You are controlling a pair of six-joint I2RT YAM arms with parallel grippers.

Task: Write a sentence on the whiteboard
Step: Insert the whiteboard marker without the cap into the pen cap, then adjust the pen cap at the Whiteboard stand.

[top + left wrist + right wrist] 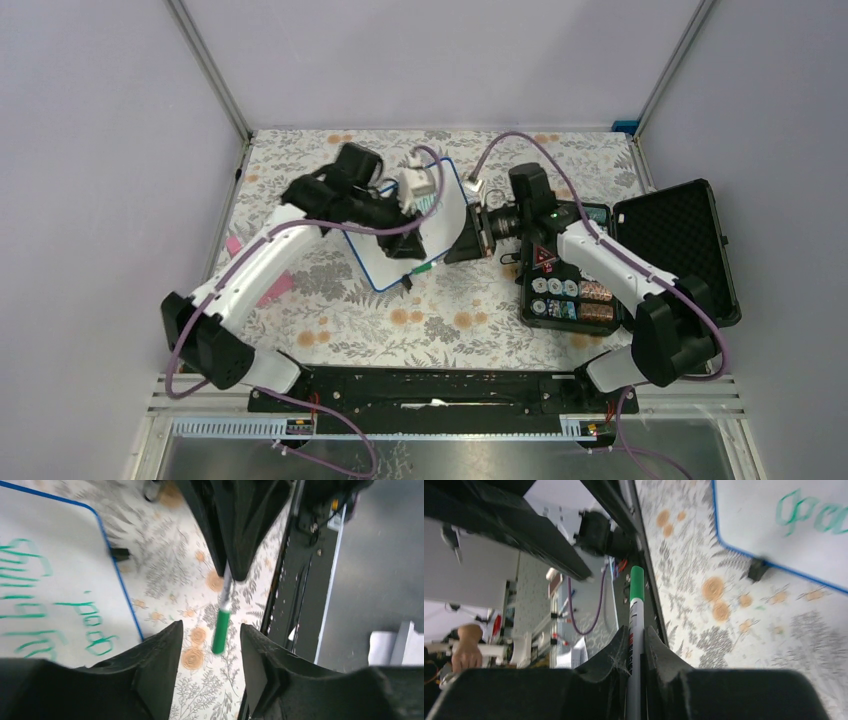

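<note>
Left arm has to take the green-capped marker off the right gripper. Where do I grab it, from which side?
Probably the green cap of the white-barrelled marker: it juts free, while the right gripper clamps the barrel. Bring the open left gripper in from the cap end, a finger on each side.

Whiteboard (388, 262): one. Green marker (636, 611): one. Open black case (690, 235): one.

Open black case (675, 235) at right on floral tablecloth (440, 330), small round items inside; pink scraps (233, 245) left.
</note>
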